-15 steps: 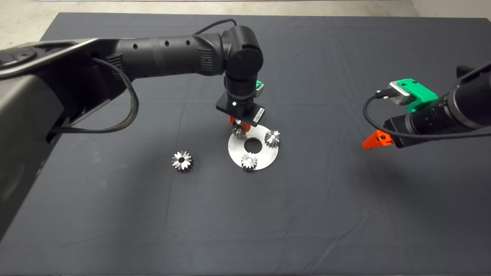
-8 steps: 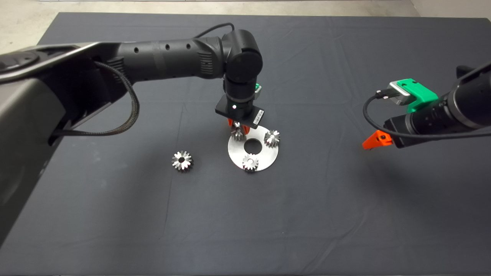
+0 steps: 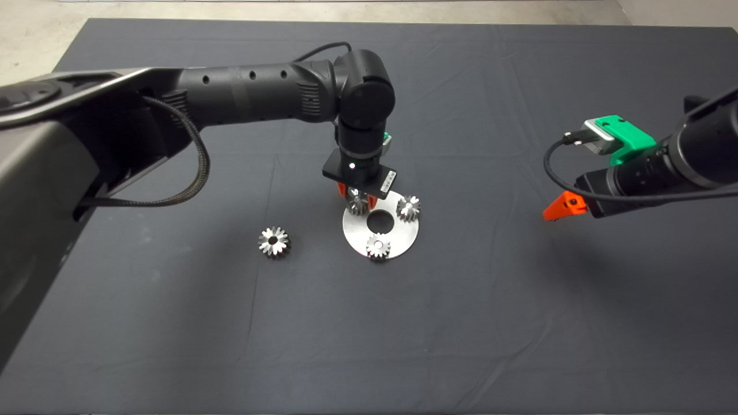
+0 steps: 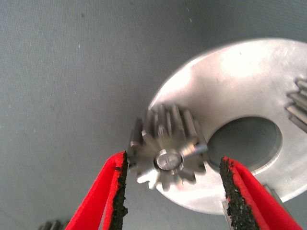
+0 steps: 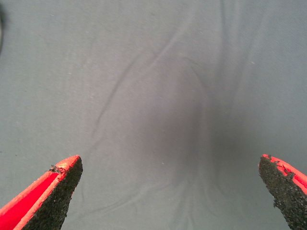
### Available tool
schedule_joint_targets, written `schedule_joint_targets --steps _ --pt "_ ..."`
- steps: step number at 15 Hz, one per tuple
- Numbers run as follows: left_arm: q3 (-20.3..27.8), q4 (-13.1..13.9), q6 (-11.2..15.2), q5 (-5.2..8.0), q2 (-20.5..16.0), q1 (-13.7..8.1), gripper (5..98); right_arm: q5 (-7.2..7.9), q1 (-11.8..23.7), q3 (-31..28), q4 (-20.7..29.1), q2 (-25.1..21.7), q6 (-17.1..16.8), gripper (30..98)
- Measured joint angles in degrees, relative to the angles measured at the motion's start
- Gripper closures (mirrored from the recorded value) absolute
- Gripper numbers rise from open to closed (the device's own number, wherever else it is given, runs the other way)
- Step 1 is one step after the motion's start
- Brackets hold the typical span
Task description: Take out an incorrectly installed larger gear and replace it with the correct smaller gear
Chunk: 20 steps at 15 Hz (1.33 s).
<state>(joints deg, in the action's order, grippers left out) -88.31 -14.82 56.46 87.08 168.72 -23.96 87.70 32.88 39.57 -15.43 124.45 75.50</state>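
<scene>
The larger gear (image 3: 273, 241) lies on the dark mat, left of the round steel plate (image 3: 398, 236). The smaller gear (image 3: 357, 203) stands on the plate's far-left part. In the left wrist view this gear (image 4: 168, 143) sits over a pin on the plate (image 4: 240, 81). My left gripper (image 3: 357, 199) hangs right over it, open, with one finger on each side (image 4: 173, 160). One pad (image 4: 119, 187) is next to the teeth; the other is apart from them. My right gripper (image 3: 559, 208) is open and empty above the mat at the right (image 5: 170, 163).
Two more small gears (image 3: 409, 207) (image 3: 378, 246) stand on the plate around its centre hole (image 3: 379, 219). The dark mat (image 3: 461, 323) covers the table, and pale floor shows beyond its far edge.
My left gripper has come down a little over the plate, and its fingers now stand apart on both sides of the smaller gear. The right arm shifted slightly.
</scene>
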Motion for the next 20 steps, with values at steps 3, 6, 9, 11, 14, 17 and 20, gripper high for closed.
schedule_joint_targets --steps 3,6,9,11,14,17,20 --pt "0.05 1.57 0.02 0.01 -0.03 -4.16 53.9 0.0 0.0 0.64 0.0 1.26 0.0 31.6" --pt "0.8 2.12 0.45 -0.04 -1.14 -8.33 49.2 -0.02 0.38 0.86 0.0 1.61 0.0 31.6" --pt "7.89 3.03 3.95 -0.01 -5.33 -9.1 49.2 0.01 2.8 0.17 0.02 1.78 0.74 31.6" --pt "15.02 3.03 7.62 -0.01 -9.12 -10.88 44.3 0.0 5.27 -1.73 0.17 1.9 2.28 31.6" --pt "28.66 3.04 15.21 0.16 -14.7 -12.69 43.9 0.01 7.51 -6.95 1.24 1.93 6.44 31.6" --pt "43.38 3.3 22.95 -0.02 -21.54 -14.98 43.9 -0.05 9.87 -14.62 3.16 1.9 10.82 31.6" --pt "54.27 3.3 28.76 0.24 -29.24 -18.55 43.9 -0.02 14.48 -17.0 5.29 1.71 12.57 31.6"
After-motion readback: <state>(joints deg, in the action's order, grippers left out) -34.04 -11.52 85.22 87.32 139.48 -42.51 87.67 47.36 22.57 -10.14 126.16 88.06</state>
